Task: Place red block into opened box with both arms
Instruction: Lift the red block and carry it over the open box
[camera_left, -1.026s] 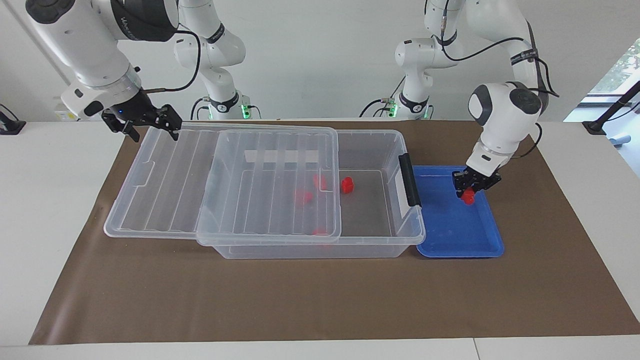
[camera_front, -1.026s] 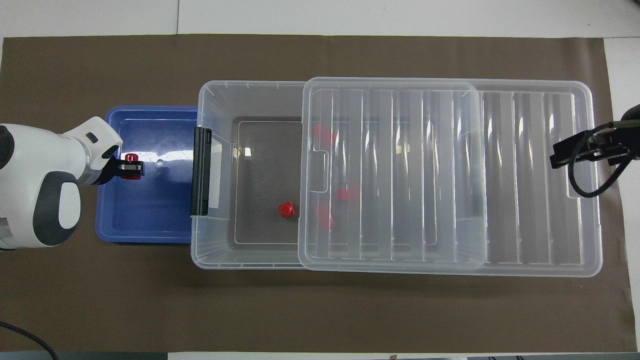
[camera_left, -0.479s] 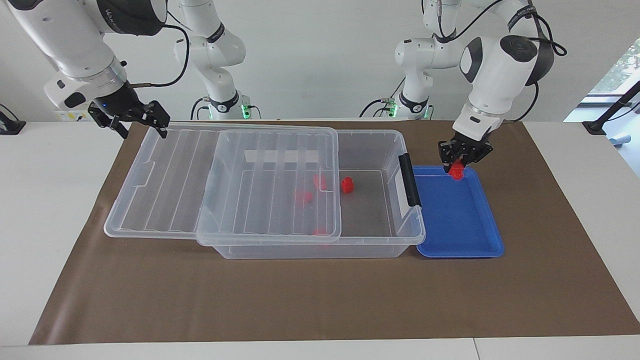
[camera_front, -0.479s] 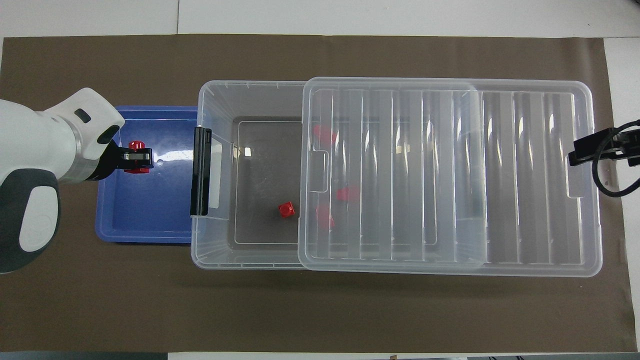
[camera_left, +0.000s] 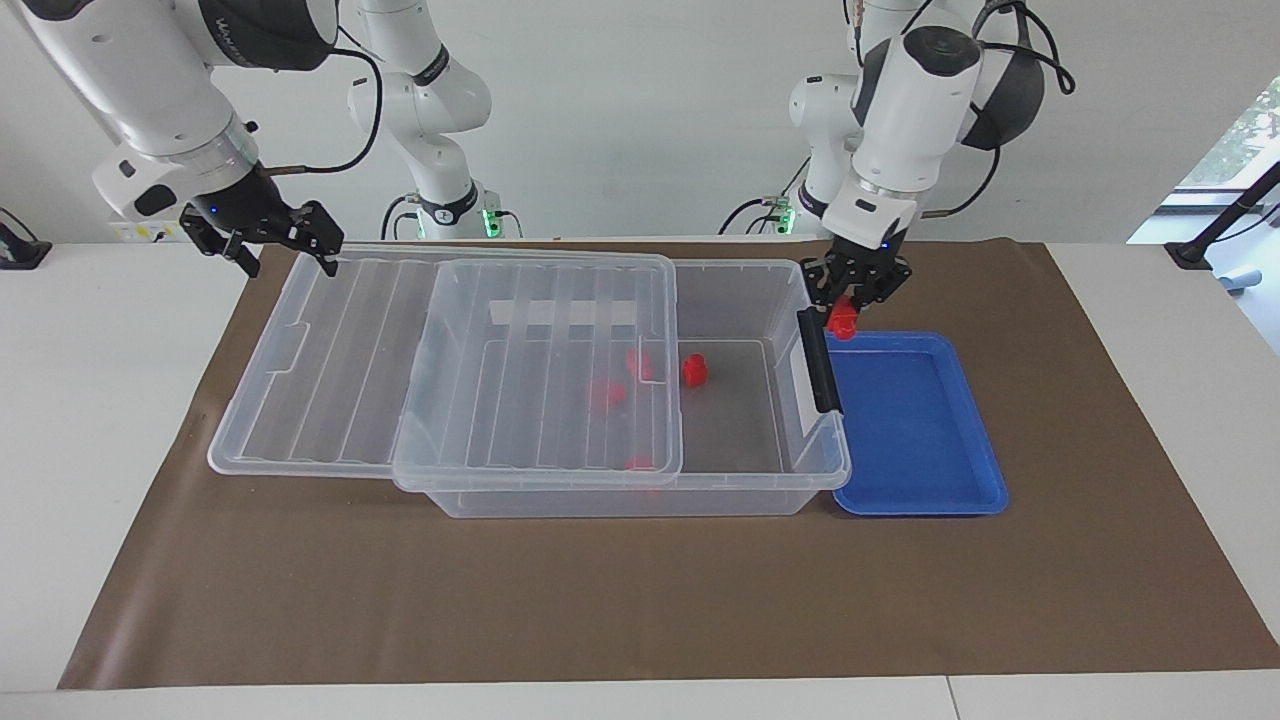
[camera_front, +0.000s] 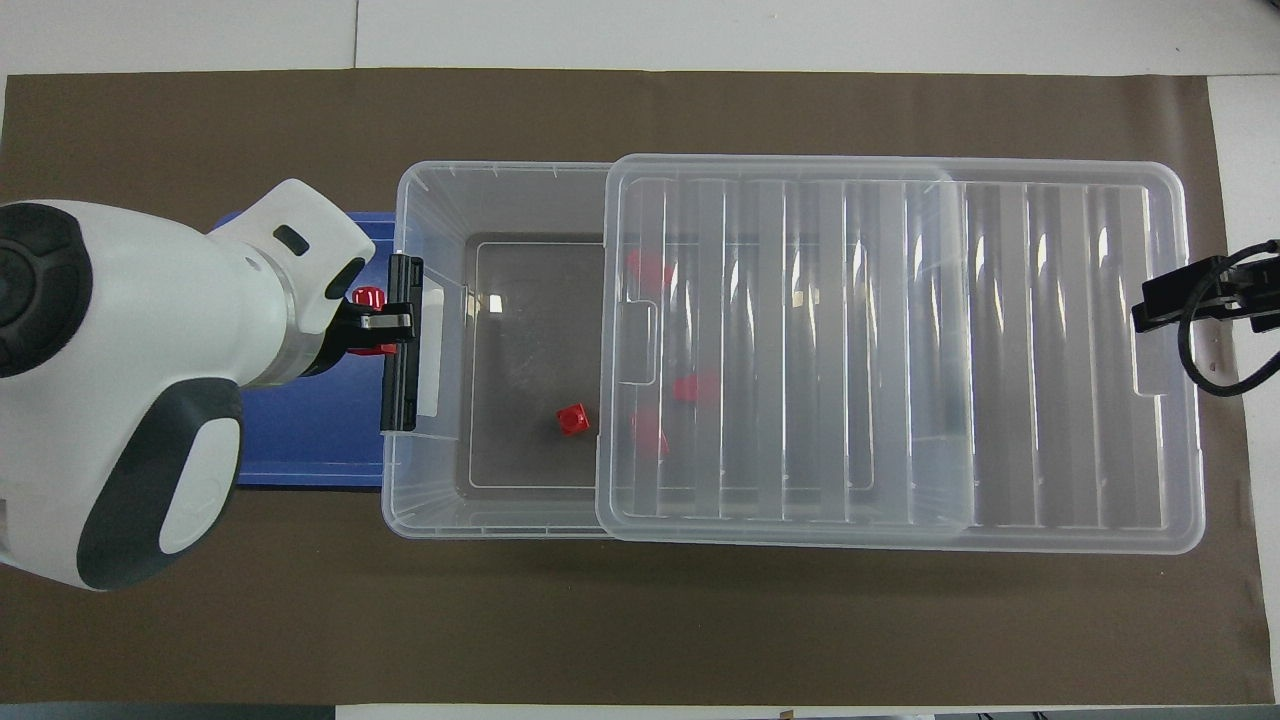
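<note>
My left gripper (camera_left: 848, 303) is shut on a red block (camera_left: 843, 322) and hangs in the air over the box's black latch (camera_left: 820, 362), at the seam with the blue tray. From overhead, the left gripper (camera_front: 388, 322) sits at the latch (camera_front: 400, 390) with the red block (camera_front: 368, 297) peeking out beside it. The clear box (camera_left: 760, 492) stands open at that end. Its ribbed lid (camera_left: 340, 370) is slid toward the right arm's end. One red block (camera_left: 694, 371) lies on the uncovered floor, others under the lid. My right gripper (camera_left: 285, 248) hovers open by the lid's corner.
The blue tray (camera_left: 915, 430) lies against the box's latch end, at the left arm's end of the table. Brown paper (camera_left: 640, 600) covers the table under everything. In the overhead view the left arm's wrist covers part of the blue tray (camera_front: 300, 450).
The left gripper lifted the red block out of the blue tray and carried it up to the box's latch end. The right gripper stayed by the lid's corner.
</note>
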